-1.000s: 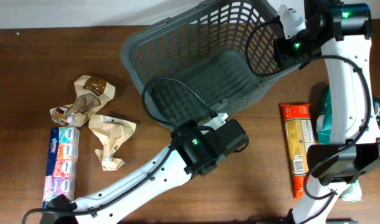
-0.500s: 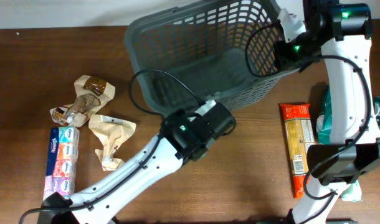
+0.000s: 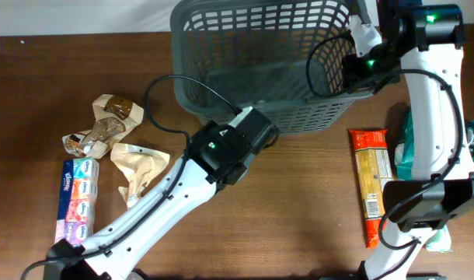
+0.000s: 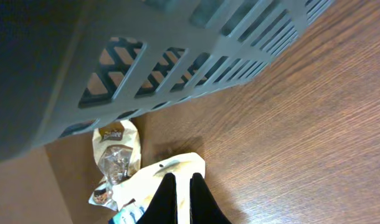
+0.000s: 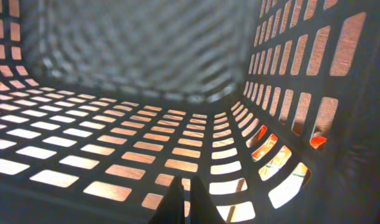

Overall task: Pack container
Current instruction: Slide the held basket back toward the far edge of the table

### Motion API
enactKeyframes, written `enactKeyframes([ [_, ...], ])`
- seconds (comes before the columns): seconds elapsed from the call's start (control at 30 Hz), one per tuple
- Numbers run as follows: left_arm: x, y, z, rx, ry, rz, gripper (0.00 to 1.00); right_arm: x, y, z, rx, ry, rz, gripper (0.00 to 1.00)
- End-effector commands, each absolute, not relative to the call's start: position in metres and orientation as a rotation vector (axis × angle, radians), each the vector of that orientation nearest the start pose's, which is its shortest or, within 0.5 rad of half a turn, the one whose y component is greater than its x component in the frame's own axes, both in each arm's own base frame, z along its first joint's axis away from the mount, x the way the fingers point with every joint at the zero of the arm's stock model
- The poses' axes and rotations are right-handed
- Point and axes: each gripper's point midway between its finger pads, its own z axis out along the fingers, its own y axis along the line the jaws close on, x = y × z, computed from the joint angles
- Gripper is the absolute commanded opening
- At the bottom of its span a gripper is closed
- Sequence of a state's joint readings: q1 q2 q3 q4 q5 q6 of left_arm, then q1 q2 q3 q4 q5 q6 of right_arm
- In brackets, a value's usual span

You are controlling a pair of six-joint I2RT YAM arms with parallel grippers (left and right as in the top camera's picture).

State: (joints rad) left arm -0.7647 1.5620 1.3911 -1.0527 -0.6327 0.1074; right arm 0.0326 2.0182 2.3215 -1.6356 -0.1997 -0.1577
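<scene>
The container (image 3: 299, 117), a large dark grey lattice basket, stands square at the back centre of the table. My left gripper (image 3: 256, 132) sits just outside its near wall. In the left wrist view the container (image 4: 146, 56) hangs overhead, and the left gripper (image 4: 180, 186) is shut with nothing between its fingers, above a beige packet (image 4: 177, 167). My right gripper (image 3: 353, 66) reaches in at the basket's right end. From the right wrist the container (image 5: 146, 124) shows its lattice walls from inside, and the right gripper (image 5: 184, 190) is shut and holds nothing.
Crumpled snack packets (image 3: 113, 120) and a beige packet (image 3: 140, 171) lie at the left, with a tissue multipack (image 3: 75, 202) near the front left. An orange pasta packet (image 3: 373, 183) and a green packet (image 3: 404, 144) lie at the right beside the right arm.
The basket has swung from a skewed angle to square with the table and shifted toward the back. My left arm has moved left and back along its near wall. Both grippers stayed shut.
</scene>
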Motion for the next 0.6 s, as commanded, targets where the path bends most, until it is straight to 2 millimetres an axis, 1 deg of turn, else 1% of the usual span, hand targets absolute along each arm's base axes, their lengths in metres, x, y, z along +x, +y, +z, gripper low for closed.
enactKeyframes([
  [0.0, 0.323, -0.155, 0.202, 0.922, 2.353, 0.67, 0.02, 0.403, 0.05, 0.246, -0.303, 2.878, 0.267, 0.04],
  [0.23, 0.331, -0.151, 0.204, 0.905, 2.345, 0.672, 0.02, 0.399, 0.051, 0.245, -0.304, 2.895, 0.284, 0.03],
  [0.57, 0.337, -0.158, 0.208, 0.919, 2.311, 0.651, 0.02, 0.393, 0.055, 0.244, -0.311, 2.915, 0.305, 0.04],
])
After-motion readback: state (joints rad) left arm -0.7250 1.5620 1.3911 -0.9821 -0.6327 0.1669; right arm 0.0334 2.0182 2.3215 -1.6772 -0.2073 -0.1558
